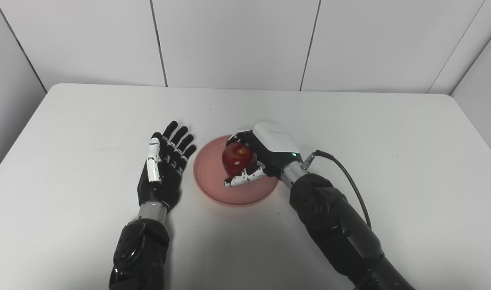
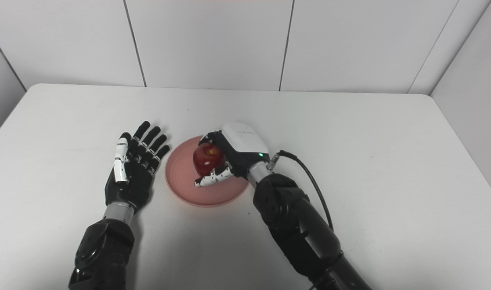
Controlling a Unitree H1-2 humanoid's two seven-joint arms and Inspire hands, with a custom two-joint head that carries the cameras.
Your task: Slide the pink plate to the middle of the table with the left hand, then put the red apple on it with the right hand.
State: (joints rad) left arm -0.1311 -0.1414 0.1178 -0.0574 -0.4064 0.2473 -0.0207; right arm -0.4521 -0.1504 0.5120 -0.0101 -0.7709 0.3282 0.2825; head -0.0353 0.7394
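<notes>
Pink plate (image 1: 213, 185) mid-surface (image 1: 350, 121), nearer the front edge, right hand (image 1: 265, 151) wrapped around red apple (image 1: 238, 158) over the plate, left hand (image 1: 165, 165) just beside plate's left rim, fingers spread, holding nothing

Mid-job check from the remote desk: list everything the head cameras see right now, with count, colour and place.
pink plate: one, pink, near the middle of the table, just right of the left hand.
red apple: one, red, over the plate, gripped in the right hand; whether it touches the plate cannot be told.
table: one, white, fills most of the view.
wall panels: white, behind the table and at both sides.
cable: one, black, running from the right wrist along the forearm.
left hand: one, black with a white thumb, open, beside the plate's left rim, not on it.
right hand: one, black with a white back, shut on the apple.
</notes>
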